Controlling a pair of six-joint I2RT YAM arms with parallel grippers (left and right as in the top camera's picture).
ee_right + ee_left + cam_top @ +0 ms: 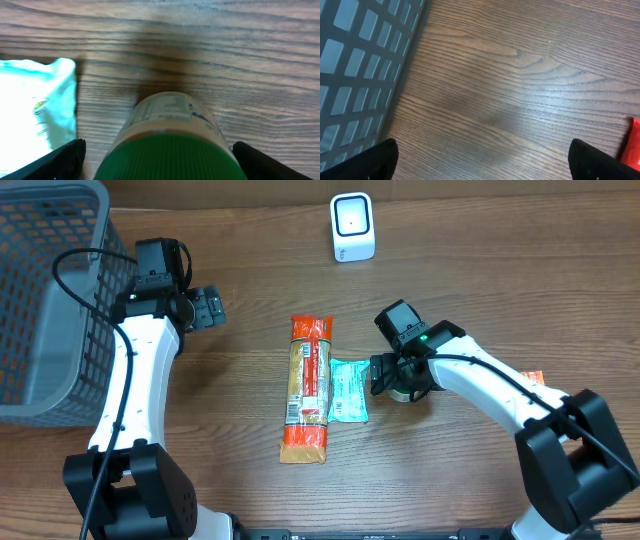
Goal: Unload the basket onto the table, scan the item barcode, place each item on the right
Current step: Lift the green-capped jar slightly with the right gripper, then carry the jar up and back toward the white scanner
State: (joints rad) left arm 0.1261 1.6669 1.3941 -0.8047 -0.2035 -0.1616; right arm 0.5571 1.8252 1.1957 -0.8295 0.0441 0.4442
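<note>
A grey mesh basket (60,395) stands at the far left of a wooden table (470,270). Just to its right, the left gripper (208,308) hangs over bare wood with its fingers spread wide and nothing between them. In the middle, a long orange package (308,388) lies touching a small teal packet (349,390). A white scanner (352,227) stands at the far edge. To the right of the packet, the right gripper (398,380) has its fingers wide apart on either side of a green-capped bottle (165,120).

Green-capped labelled jar (170,150) beside teal packet (30,115); white scanner (352,227) well apart.
</note>
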